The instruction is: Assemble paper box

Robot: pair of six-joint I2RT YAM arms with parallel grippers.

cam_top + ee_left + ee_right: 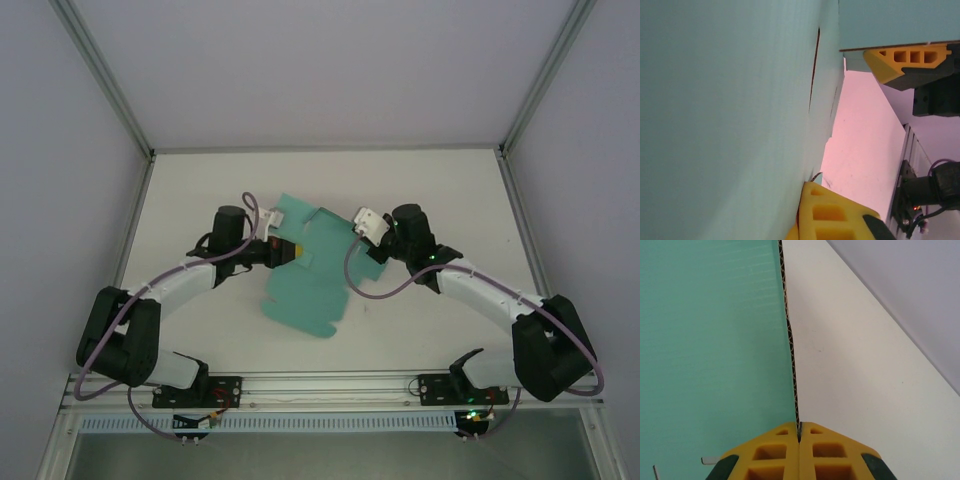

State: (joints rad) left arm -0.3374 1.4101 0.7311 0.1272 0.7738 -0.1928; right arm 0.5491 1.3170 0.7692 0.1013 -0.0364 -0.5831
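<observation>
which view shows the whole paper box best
Top external: the paper box shows whole, a teal sheet with flaps. Both wrist views give close-up card surface, the right one also a cut edge.

A white desk (200, 190) fills a small booth. A pale lavender-grey back wall (320, 70) stands along its far edge. A left wall (50, 200) and a right wall (590, 200) of the same colour close off the side edges. From the far-left corner a silver metal post (100, 75) slants up, and a second post (545, 75) rises from the far-right corner. A silver rail (330, 385) runs along the near edge, with a grey surface (330, 455) below it. The light is soft and even, leaving only faint shadows on the desk.
</observation>
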